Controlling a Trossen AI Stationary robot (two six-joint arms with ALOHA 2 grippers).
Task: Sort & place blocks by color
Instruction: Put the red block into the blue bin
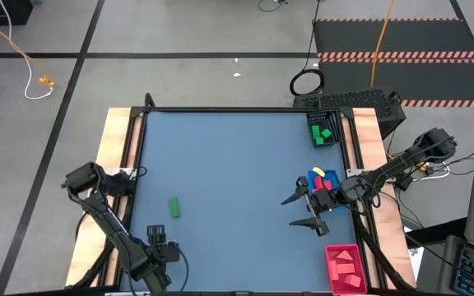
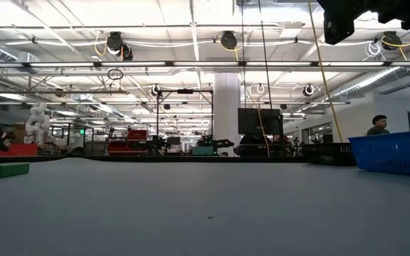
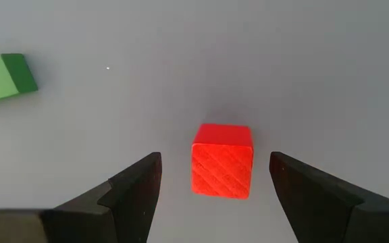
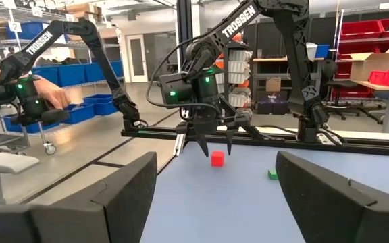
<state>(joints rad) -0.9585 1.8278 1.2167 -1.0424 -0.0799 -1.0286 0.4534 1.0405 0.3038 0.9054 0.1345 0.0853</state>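
L gripper [image 3: 215, 196] wide open, holding nothing; I have it hanging over the red cube [image 3: 223, 160], cube centred between the fingers w/ gap on both sides, so a straight drop and close should catch it square. Green bar [image 3: 5, 79] lies off to one side, well apart, won't interfere. R gripper [image 1: 309, 209] also open, empty, parked just beside the mixed block pile [image 1: 322, 181]. Red tray [image 1: 344, 266] w/ red pieces sits near R arm; green ones in black tray [image 1: 322, 131] beyond.

Matt, diagonally grooved red cube [image 3: 222, 161]
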